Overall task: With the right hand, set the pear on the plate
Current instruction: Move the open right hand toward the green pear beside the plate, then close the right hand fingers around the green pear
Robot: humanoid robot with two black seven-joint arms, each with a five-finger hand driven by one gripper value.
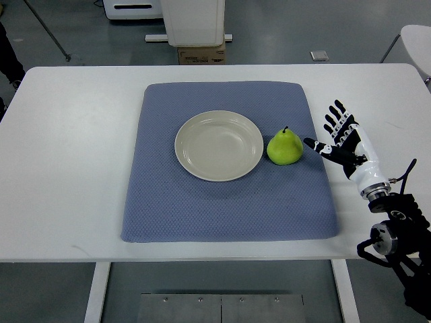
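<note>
The task looks barely begun. The green pear point(284, 147) stands upright on the blue mat point(229, 202), just right of the cream plate point(219, 145) at frame centre — beside its rim, not on it — and the plate holds nothing. The right hand point(340, 139), at the right of the frame, holds nothing: its fingers are spread wide, the thumb reaching toward the pear and stopping just short of it. Grasping, lifting and setting down all appear still to do. The left arm is out of sight. The mat lies on a white table point(67, 168) over a grey floor — a white cabinet base point(194, 21) and a cardboard box point(201, 54) sit at the upper centre.
</note>
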